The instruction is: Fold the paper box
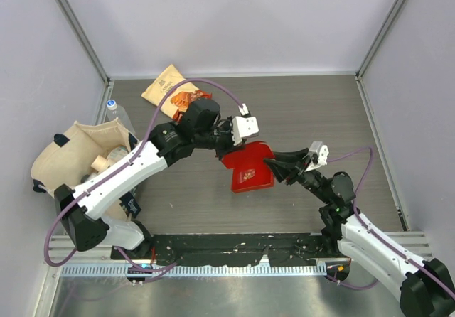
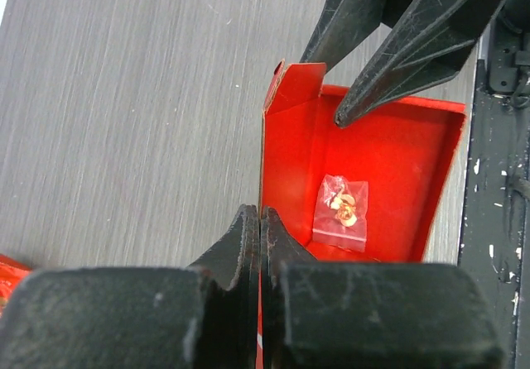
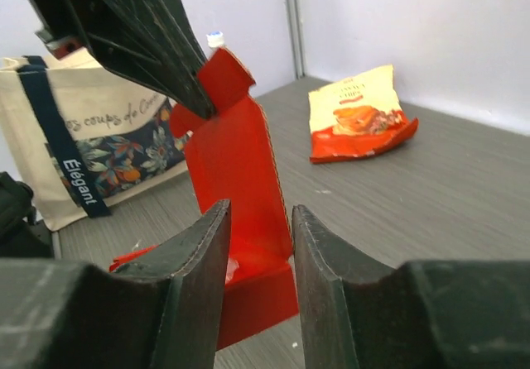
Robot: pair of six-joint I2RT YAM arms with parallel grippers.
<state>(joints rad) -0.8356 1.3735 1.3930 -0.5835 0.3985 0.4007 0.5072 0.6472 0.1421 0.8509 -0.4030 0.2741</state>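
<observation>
The box (image 1: 249,169) lay open near the middle of the table (image 1: 320,111), red and plain, with one side wall standing upright; the left gripper (image 2: 260,220) was clamped on that wall's edge, its jaws pressed together with only the thin card between them; the right gripper (image 3: 261,212) pointed in from the opposite side with its jaws apart, one fingertip over the inside of the box, the other beyond the small corner flap (image 2: 298,83); whether either finger touched the card could not be told. A small clear packet (image 2: 341,212) with something golden in it lay on the box floor; a snack bag (image 1: 169,88) lay near the far edge; a tote (image 1: 75,153) stood at the left, a bottle (image 1: 111,107) just beside it.
</observation>
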